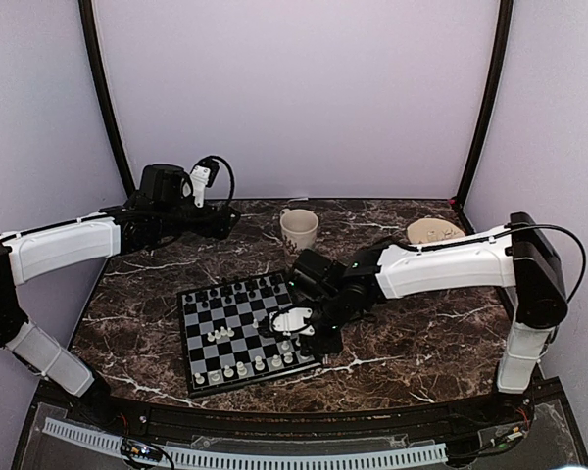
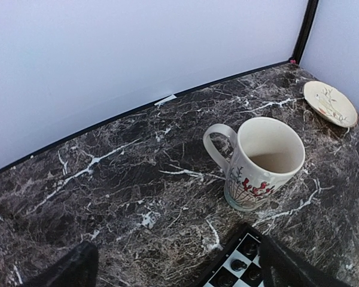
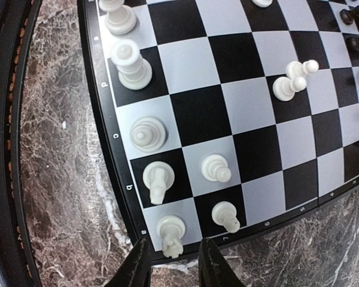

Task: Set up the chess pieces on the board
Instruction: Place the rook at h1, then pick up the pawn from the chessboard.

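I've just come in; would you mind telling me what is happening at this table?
Two robot arms are setting up a chessboard. The right gripper hangs low over the board's near corner, jaws slightly apart around a white piece standing on the corner square. Most white pieces stand along that near edge, a few stand mid-board, and the black pieces line the far side. The left gripper, open and holding nothing, hovers at the back left near a mug.

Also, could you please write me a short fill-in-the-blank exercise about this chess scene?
The mug stands upright and is ____ inside.
The chess piece nearest the right gripper, at a corner of the board, is ____ in colour.
The left gripper is open and holds ____.
Missing words: empty; white; nothing.
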`<state>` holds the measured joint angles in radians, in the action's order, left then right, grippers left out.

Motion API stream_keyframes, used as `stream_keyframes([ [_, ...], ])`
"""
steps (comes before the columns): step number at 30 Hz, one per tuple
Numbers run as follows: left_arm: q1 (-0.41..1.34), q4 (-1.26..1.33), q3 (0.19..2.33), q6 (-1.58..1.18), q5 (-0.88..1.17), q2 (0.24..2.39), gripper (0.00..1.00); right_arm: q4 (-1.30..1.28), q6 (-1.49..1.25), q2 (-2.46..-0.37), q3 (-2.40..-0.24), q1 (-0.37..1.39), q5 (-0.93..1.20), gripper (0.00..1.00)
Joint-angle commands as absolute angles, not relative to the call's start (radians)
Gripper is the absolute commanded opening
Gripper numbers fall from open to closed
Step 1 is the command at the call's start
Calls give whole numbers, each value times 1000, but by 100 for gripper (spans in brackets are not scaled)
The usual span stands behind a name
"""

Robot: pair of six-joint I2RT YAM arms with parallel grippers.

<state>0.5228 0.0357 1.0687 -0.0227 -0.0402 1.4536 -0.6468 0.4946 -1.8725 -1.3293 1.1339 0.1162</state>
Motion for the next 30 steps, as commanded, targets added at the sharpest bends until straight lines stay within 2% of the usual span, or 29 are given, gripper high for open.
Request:
stream_keyframes([
  [1,525,37,1069,-68,-22,1446,99,-677,484,-1767,-1348,1124,133,29],
  [6,528,-58,1146,-140,-4,1492,99,-674,476,-1690,-1320,1063,182,29],
  [11,533,16,1095,-130,13,1443,99,-585,465,-1602,-1228,964,189,31],
  [12,533,17,1089,-140,11,1429,99,-562,447,-1562,-1207,939,188,43],
  [13,534,11,1086,-149,10,1417,99,-540,437,-1528,-1191,907,202,93],
  [14,534,-1,1085,-163,7,1404,99,-505,429,-1487,-1167,877,220,99],
  [19,532,-53,1068,-235,-130,1405,99,-460,420,-1391,-1117,761,167,100],
  [22,531,-136,1151,-84,-80,1482,99,-397,423,-1367,-1040,750,117,100],
  [25,525,-220,1198,-71,-63,1530,99,-368,468,-1363,-980,748,86,100],
  [26,525,-238,1201,-56,-8,1533,95,-344,477,-1361,-952,739,82,100],
  [27,525,-249,1199,-33,59,1531,86,-330,486,-1355,-933,720,115,100],
  [28,527,-259,1196,-9,122,1523,69,-336,495,-1352,-926,702,163,100],
  [29,530,-271,1195,4,177,1519,60,-345,494,-1349,-927,687,198,100],
  [30,535,-287,1196,8,220,1517,56,-360,494,-1346,-934,677,219,100],
])
